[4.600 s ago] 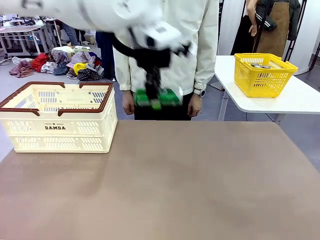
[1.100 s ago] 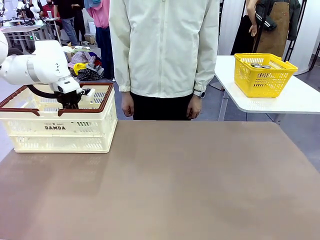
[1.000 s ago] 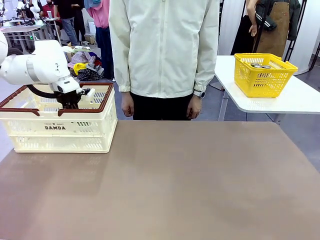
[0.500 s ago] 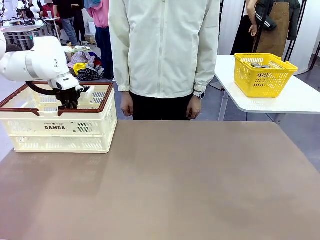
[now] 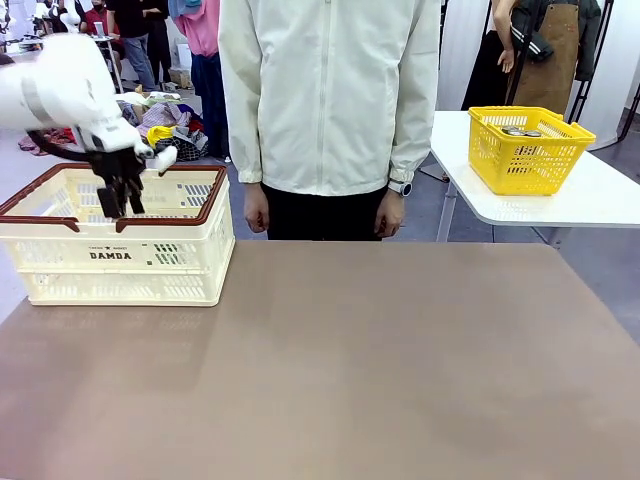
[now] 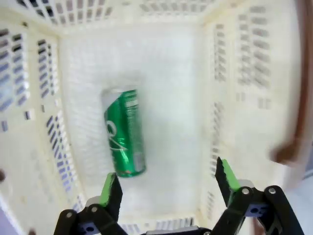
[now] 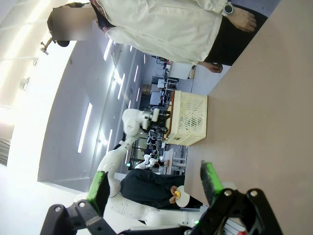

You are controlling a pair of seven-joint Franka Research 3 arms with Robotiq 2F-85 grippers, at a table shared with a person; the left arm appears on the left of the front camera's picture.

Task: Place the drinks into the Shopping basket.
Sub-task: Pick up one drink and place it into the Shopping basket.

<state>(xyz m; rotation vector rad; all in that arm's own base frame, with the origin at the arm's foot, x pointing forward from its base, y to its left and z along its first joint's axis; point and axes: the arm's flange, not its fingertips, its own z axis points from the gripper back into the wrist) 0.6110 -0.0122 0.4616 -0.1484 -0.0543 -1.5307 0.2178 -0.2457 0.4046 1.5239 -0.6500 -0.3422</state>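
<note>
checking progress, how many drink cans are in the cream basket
1: a green can lying on its side on the Shopping basket floor. Parts of the floor are out of view, so another could be hidden.

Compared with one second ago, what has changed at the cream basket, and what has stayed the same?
The left gripper has lifted up to the rim of the Shopping basket and is now open there; a second ago it reached lower inside. The green can lies free on its side on the basket floor, apart from the fingers. The basket, the person and the yellow basket have not moved.
</note>
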